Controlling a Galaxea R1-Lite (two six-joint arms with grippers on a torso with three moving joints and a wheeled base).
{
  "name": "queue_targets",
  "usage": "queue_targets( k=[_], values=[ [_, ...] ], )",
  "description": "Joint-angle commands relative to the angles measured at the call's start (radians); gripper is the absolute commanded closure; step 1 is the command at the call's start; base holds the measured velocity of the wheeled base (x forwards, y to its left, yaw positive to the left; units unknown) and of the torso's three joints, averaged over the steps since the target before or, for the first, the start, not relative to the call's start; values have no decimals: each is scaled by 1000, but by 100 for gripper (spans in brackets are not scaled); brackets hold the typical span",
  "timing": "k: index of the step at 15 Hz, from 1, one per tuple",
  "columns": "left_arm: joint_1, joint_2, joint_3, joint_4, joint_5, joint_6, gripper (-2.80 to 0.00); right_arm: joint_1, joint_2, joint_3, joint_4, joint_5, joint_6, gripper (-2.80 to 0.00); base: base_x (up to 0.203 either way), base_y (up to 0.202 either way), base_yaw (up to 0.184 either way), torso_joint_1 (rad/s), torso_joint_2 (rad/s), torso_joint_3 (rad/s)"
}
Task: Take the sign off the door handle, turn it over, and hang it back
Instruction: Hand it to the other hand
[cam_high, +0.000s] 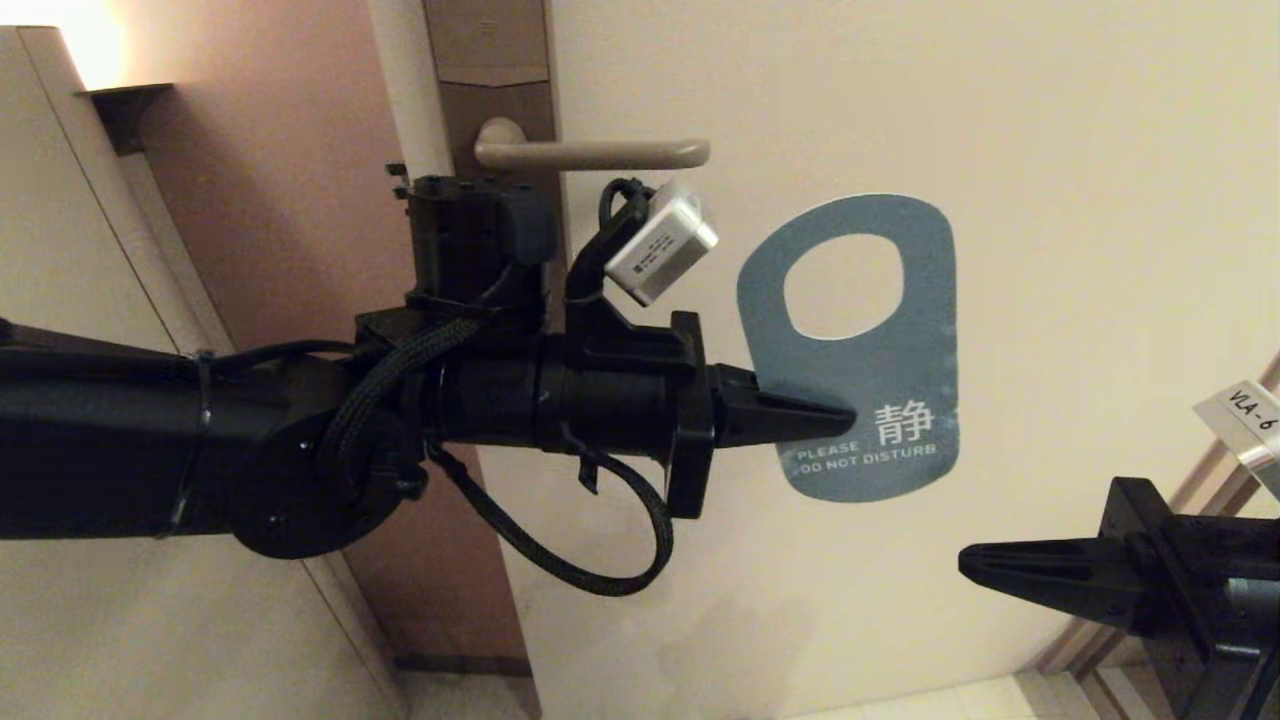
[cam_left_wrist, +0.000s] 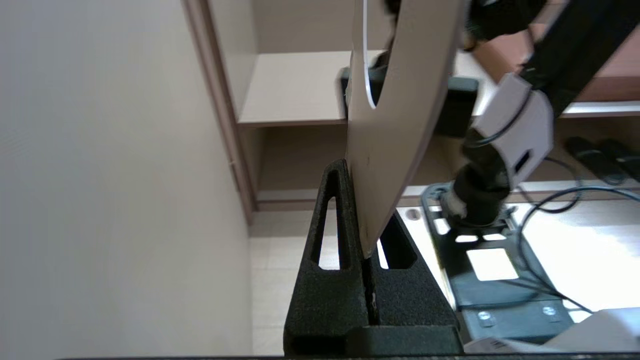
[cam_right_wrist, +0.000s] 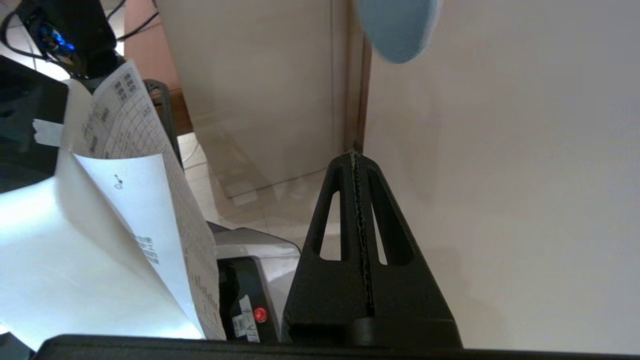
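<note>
With my left pincer (cam_high: 840, 413) clamped on the sign's (cam_high: 880, 340) lower edge, blue side faces me.
Keep it level, bring it right, away from handle (cam_high: 600, 152) upper centre; right pincer (cam_high: 975, 562) opens to take it lower right.

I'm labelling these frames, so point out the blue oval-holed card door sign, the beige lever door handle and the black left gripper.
blue card door sign (cam_high: 905, 345): head view, right strip beside its hole.
beige lever door handle (cam_high: 600, 153): head view, mid-bar.
left gripper (cam_high: 840, 412): head view, fingertips pinching the sign.

The left gripper (cam_left_wrist: 369, 260) has its 2 black fingers (cam_left_wrist: 330, 280) closed on the lower edge of the sign (cam_left_wrist: 395, 125), seen nearly edge-on, pale side showing, with part of its hole's rim visible beside the door (cam_left_wrist: 115, 180).
</note>
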Motion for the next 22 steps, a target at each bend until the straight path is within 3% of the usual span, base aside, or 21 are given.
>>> queue_targets(
  k=[1,6,17,22],
  values=[
    [-18,-15,9,-4,-5,1,0,5,-7,-1,-3,6,-2,-280,0,0,0,0,0,0],
    [-50,-57,67,-4,-5,-4,0,5,-16,12,-3,6,-4,-280,0,0,0,0,0,0],
    [-122,-47,81,-4,-3,-5,0,26,-8,-20,-3,6,-4,-280,0,0,0,0,0,0],
    [-138,-41,81,-5,-2,-4,0,121,-4,-41,-2,1,-5,-280,0,0,0,0,0,0]
  ],
)
